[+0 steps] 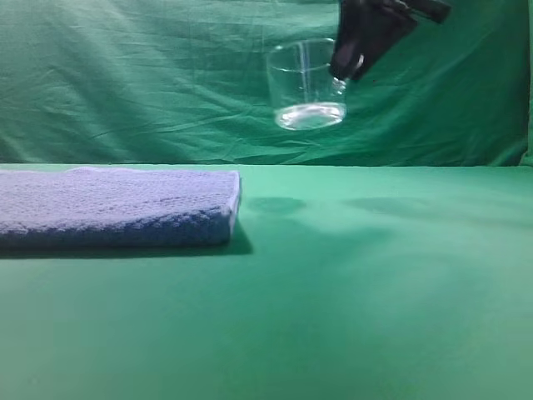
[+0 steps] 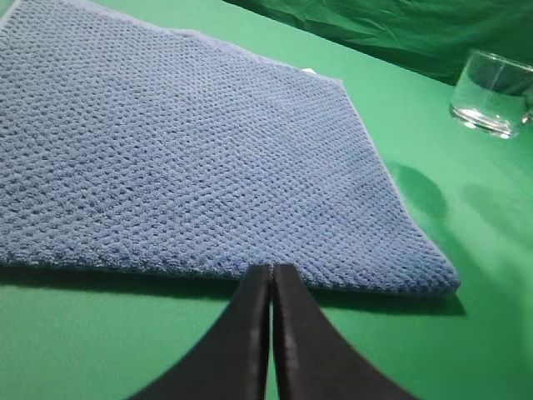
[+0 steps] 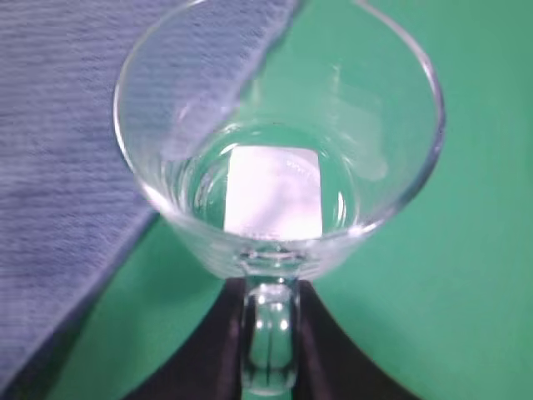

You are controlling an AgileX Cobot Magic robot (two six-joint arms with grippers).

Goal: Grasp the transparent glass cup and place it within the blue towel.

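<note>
right hand (image 1: 340, 81) holding glass cup (image 1: 305, 84) aloft

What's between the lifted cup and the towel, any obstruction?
Nothing visible. The right tool holds the glass cup in the air, right of the blue towel; only bare green table lies between.

- No writing, brand, number or sign can be read in any of the three views.
- The transparent glass cup (image 3: 279, 158) has a pale rectangular patch at its base, perhaps a sticker; nothing on it can be read.
- The blue towel (image 2: 183, 150) shows only its woven texture, with no tag or print in sight.
</note>
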